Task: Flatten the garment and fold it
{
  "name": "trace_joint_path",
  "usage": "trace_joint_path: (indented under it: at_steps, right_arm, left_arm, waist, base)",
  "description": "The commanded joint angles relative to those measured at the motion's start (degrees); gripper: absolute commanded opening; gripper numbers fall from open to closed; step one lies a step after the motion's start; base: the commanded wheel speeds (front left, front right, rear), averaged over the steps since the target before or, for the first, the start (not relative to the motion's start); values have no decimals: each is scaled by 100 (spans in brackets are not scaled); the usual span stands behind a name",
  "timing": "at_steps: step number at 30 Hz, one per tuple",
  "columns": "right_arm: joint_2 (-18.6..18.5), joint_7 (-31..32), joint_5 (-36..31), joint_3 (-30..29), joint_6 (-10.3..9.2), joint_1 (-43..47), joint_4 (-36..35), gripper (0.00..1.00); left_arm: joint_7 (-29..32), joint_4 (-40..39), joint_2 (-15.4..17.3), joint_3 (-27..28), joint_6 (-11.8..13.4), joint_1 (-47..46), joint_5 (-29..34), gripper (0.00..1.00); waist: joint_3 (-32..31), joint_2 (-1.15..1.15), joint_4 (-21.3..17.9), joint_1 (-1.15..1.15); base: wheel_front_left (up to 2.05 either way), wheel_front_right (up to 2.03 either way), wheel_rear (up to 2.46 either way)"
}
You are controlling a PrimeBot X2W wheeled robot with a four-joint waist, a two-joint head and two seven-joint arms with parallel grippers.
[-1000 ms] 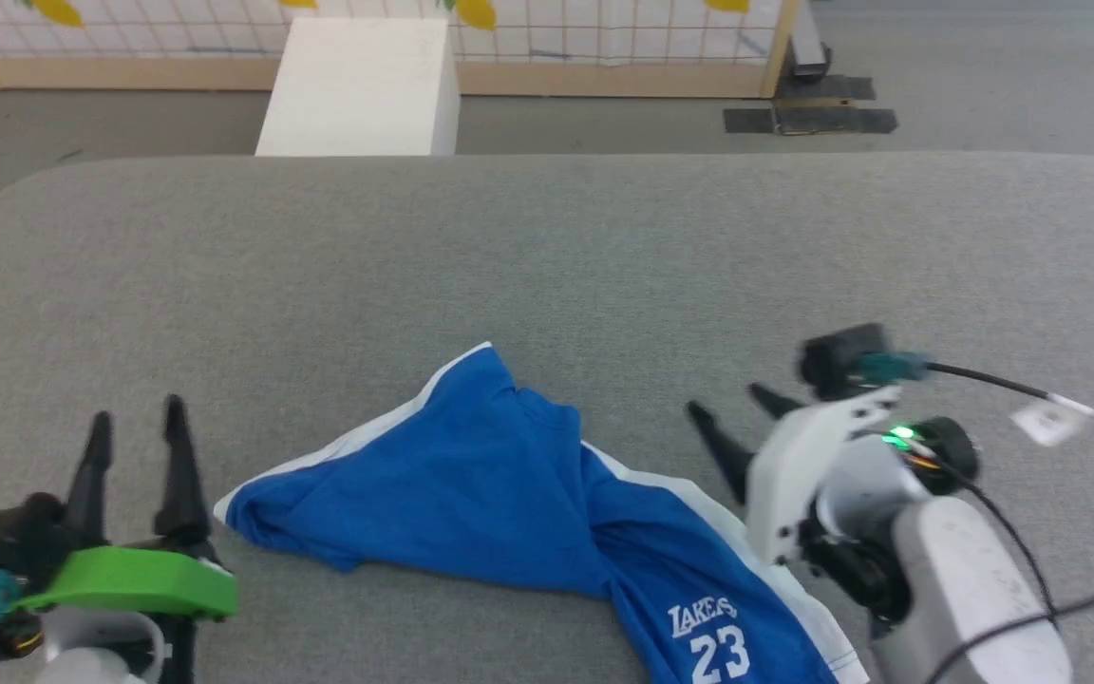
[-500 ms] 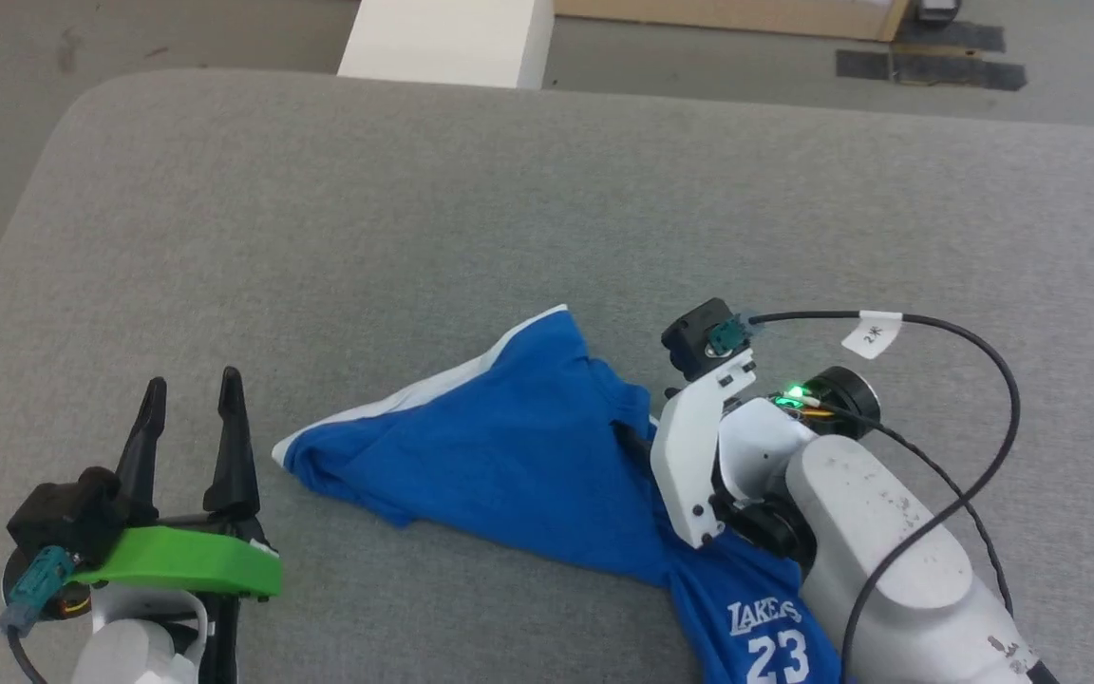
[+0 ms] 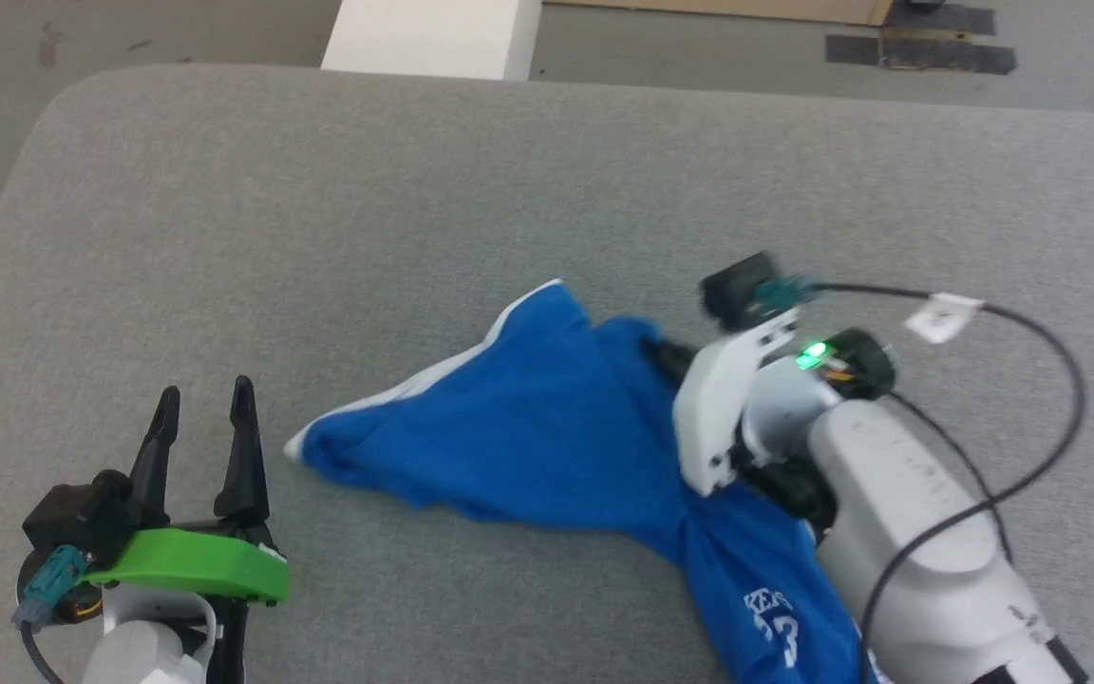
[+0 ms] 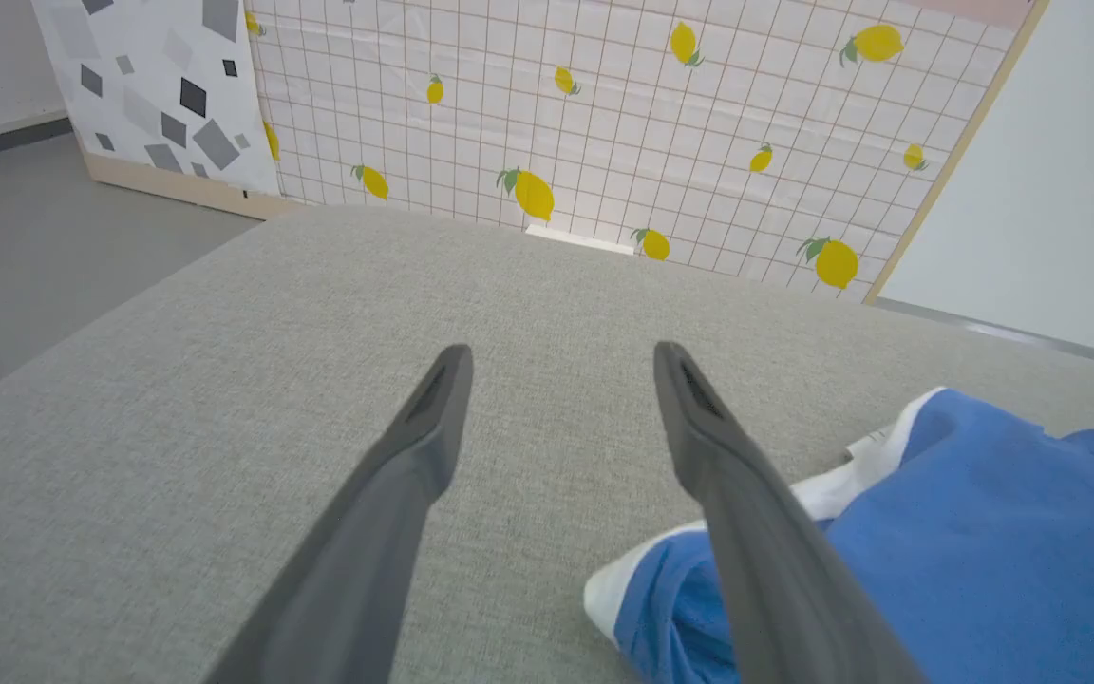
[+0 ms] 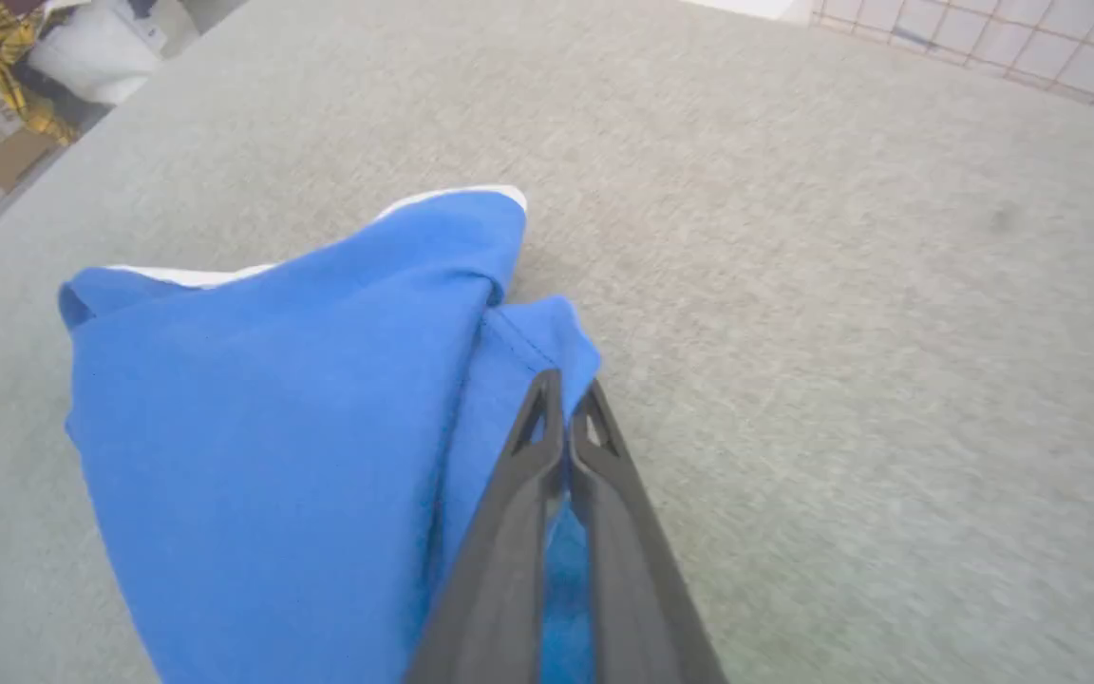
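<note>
Pinching the garment, the right gripper is pressed together; the left gripper stands spread toward the bench's left edge.

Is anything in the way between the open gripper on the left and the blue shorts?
No, nothing visible. Only bare grey padded surface lies between the left gripper and the nearest white-trimmed corner of the shorts.

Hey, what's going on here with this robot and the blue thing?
A two-armed robot is working on crumpled royal-blue fabric shorts with white trim, bunched on a grey cloth-covered table. Its right tool is shut, pinching a fold near the shorts' far edge. Its left tool sits open beside their left corner, holding nothing. Nothing is flat or folded yet.
</note>
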Motion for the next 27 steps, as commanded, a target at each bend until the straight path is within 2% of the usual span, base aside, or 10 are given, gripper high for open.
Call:
trace_joint_path:
  at_steps: [1, 6, 11, 17, 19, 20, 21, 25, 26, 27]
  right_arm:
    - [-16, -178, -91, -310, -9, 39, -124, 0]
    - [-16, -498, -786, -1746, -9, 717, -835, 0]
    - [-16, 120, -1168, -2963, -9, 2118, -1700, 0]
    - [-16, 1080, -855, -3078, -9, 3293, -2202, 0]
    - [-16, 1005, -659, -3152, -9, 3370, -2392, 0]
    - [-16, 896, -569, -3191, -9, 3367, -2472, 44]
    - [-16, 726, -459, -3256, -9, 3354, -2559, 100]
    - [-16, 81, -343, -3609, -9, 3270, -2764, 100]
    - [-16, -104, -397, -3802, -9, 3214, -2804, 100]
    - [-16, -108, -408, -3820, -9, 3196, -2806, 100]
  left_arm:
    - [-25, 12, 7, -5, -37, -13, -26, 100]
    - [-26, 37, -29, -45, -39, 56, -55, 100]
    - [-26, 89, -57, -123, -40, 145, -79, 100]
    - [-26, 260, 7, -189, -41, 249, -150, 100]
    - [-25, 308, 24, -220, -41, 260, -185, 100]
    - [-9, 331, 26, -247, -41, 255, -230, 100]
    - [27, 346, 33, -299, -41, 231, -290, 100]
    - [392, 367, 89, -621, -41, -79, -562, 100]
    - [954, 456, 119, -906, -41, -546, -777, 100]
    - [1145, 488, 130, -1002, -41, -707, -815, 100]
  waist:
    - [-191, 0, -213, 0]
    - [-354, 0, -404, 0]
    - [-456, 0, -490, 0]
    - [-522, 0, -622, 0]
    - [-553, 0, -662, 0]
    - [-568, 0, -677, 0]
    - [-586, 0, -685, 0]
    - [-670, 0, -708, 0]
    - [-702, 0, -829, 0]
    - [-696, 0, -883, 0]
  base:
    - [0, 0, 0]
    - [0, 0, 0]
    - [0, 0, 0]
    - [0, 0, 0]
    - [0, 0, 0]
    - [0, 0, 0]
    - [0, 0, 0]
    - [0, 0, 0]
    - [0, 0, 0]
    - [0, 0, 0]
